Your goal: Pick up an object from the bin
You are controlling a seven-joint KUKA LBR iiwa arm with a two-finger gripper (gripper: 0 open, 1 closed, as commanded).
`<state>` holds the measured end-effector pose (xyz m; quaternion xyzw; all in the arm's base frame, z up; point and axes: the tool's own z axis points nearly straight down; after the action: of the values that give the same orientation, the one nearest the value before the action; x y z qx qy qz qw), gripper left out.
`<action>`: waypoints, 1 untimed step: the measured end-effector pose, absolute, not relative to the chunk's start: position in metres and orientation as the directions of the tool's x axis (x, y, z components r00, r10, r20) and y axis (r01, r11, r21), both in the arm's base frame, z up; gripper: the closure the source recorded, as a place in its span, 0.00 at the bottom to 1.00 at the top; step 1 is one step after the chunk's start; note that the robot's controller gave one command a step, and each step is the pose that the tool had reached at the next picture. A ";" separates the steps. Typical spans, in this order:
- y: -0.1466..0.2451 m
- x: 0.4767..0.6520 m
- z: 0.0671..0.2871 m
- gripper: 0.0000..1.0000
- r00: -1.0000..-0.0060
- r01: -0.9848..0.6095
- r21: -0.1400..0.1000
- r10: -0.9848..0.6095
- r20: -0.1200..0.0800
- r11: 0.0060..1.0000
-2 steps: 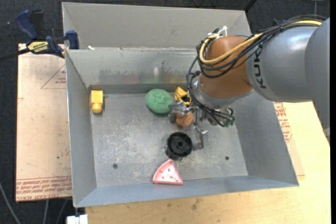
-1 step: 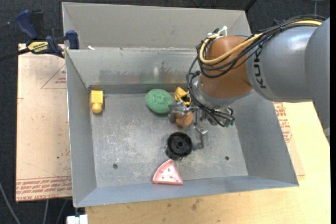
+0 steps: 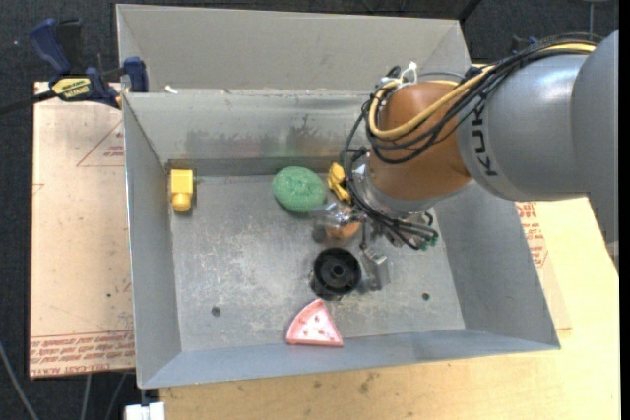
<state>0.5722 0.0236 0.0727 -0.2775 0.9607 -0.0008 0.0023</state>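
My gripper (image 3: 374, 269) hangs low in the middle of the bin, under the orange wrist cover. Its tip is right beside a black round ring-shaped thing (image 3: 335, 272), on that thing's right edge. A small orange-brown thing (image 3: 341, 229) lies just up and left of the gripper, partly under the wrist. A green rounded lump (image 3: 298, 189) sits further back, near the rear wall. A small yellow piece (image 3: 338, 180) shows next to it, half hidden by the arm.
A pink and red triangular slice (image 3: 315, 327) lies near the front wall, below the black ring. A yellow block (image 3: 182, 189) stands at the back left corner. The arm and its cables cover the bin's right half.
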 end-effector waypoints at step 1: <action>0.031 0.562 0.072 0.00 -0.815 -0.579 -0.001 -0.579 -0.002 0.815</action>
<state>0.5619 0.0314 0.0722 -0.3040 0.9527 0.0000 0.0009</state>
